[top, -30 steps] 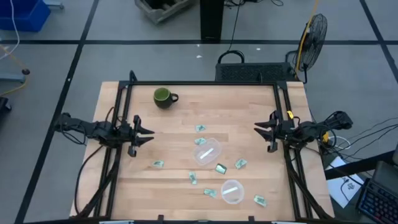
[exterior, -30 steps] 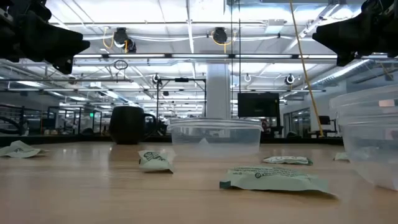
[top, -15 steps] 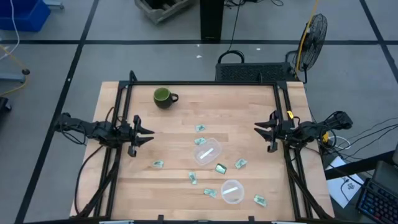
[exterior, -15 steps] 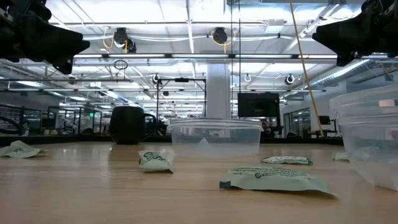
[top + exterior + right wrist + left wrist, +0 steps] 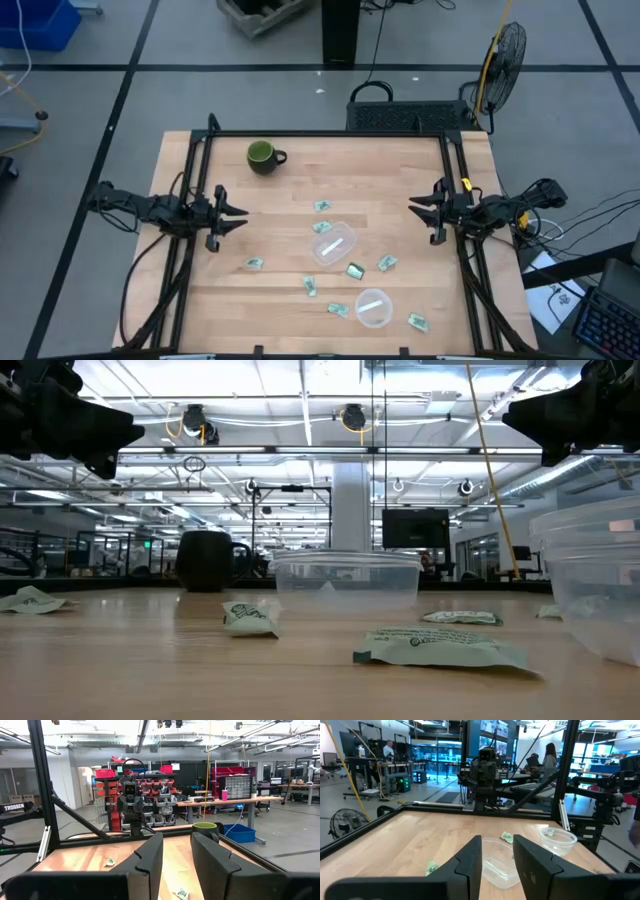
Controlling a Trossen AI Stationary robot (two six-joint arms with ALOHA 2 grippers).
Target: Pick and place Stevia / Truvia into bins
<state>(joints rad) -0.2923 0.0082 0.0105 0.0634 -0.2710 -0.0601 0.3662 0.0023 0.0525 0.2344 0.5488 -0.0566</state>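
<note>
While both arms wait at the counter's (image 5: 280,200) side edges, no pick is under way. My left claw (image 5: 238,217) sits at 9 o'clock, fingers parted a modest gap, holding nothing. My right claw (image 5: 416,208) sits at 3 o'clock, likewise parted and empty.

Stevia packets (image 5: 321,206) lie loose around the two bins, from centre toward 5 o'clock. The upper bin (image 5: 334,244) sits near centre; the lower bin (image 5: 373,307) is toward 5 o'clock. White slips show inside each; contents unclear. The green mug (image 5: 262,155) stands at 11 o'clock, apart.

Judgement: the approach has not begun. Next move calls for a reach over one flat packet, a low descent and a thin pinch.

Against the frame a second earlier, nothing differs: arms, packets and bins match.
</note>
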